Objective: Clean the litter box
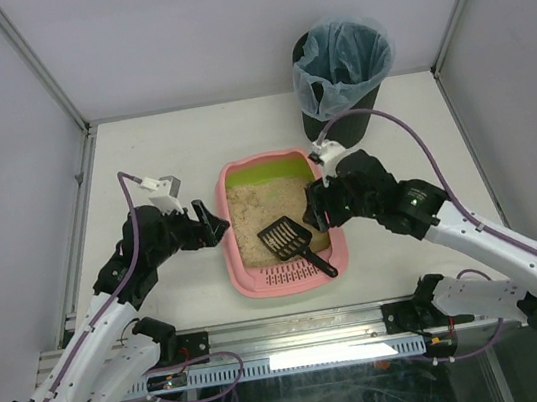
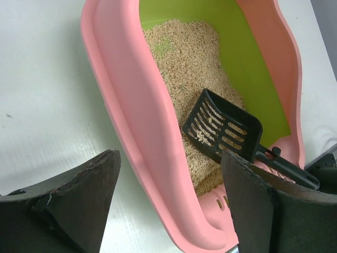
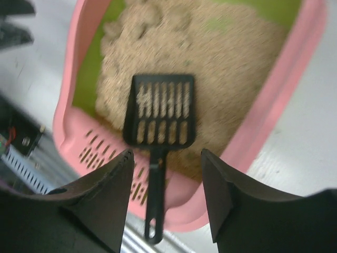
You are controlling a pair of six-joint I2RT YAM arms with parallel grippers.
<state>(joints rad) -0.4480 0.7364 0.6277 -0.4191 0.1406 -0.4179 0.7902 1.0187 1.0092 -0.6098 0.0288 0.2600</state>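
The pink litter box (image 1: 247,283) sits mid-table with a lime-green inner end and beige litter (image 1: 250,214). A black slotted scoop (image 1: 295,242) lies in it, head on the litter, handle over the slotted rim. My left gripper (image 1: 217,225) is open at the box's left wall; in the left wrist view its jaws straddle the pink wall (image 2: 142,142). My right gripper (image 1: 312,210) is open over the box's right side; the right wrist view shows the scoop (image 3: 162,113) ahead, its handle (image 3: 156,200) between the open fingers, untouched.
A black round bin (image 1: 338,69) with a bluish bag stands at the back right of the table. White walls enclose the table on three sides. A metal rail (image 1: 292,359) runs along the near edge.
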